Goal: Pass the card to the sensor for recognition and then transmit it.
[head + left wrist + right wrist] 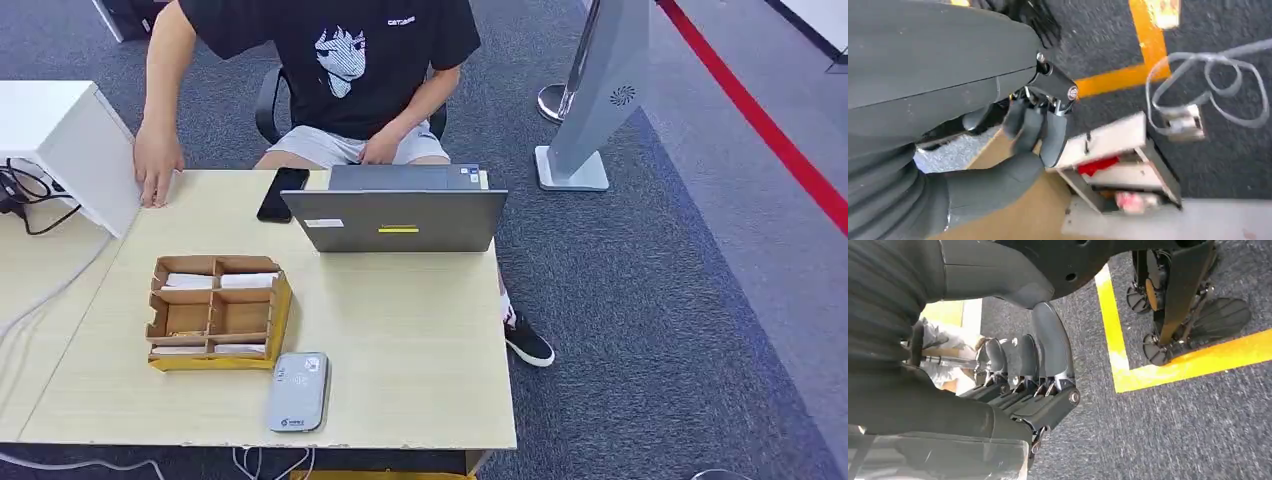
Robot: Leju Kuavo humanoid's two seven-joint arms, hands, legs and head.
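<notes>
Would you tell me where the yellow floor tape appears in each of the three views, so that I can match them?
Head view: a yellow sliver at the bottom edge, below the table's near side, probably the yellow floor tape.
Left wrist view: an orange-yellow right-angled corner towards the picture's upper right.
Right wrist view: a brighter yellow corner right of centre.
Shared landmark: the grey carpet under the tape.

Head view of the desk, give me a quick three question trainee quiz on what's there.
1. True or false: the grey card sensor sits nearer the robot's edge of the table than the cardboard organizer.
2. What lies just left of the laptop? A) black phone B) mug C) keyboard
3. Fill in: the person's hand rests on the ____.

Key: 1 true; 2 A; 3 table.
</notes>
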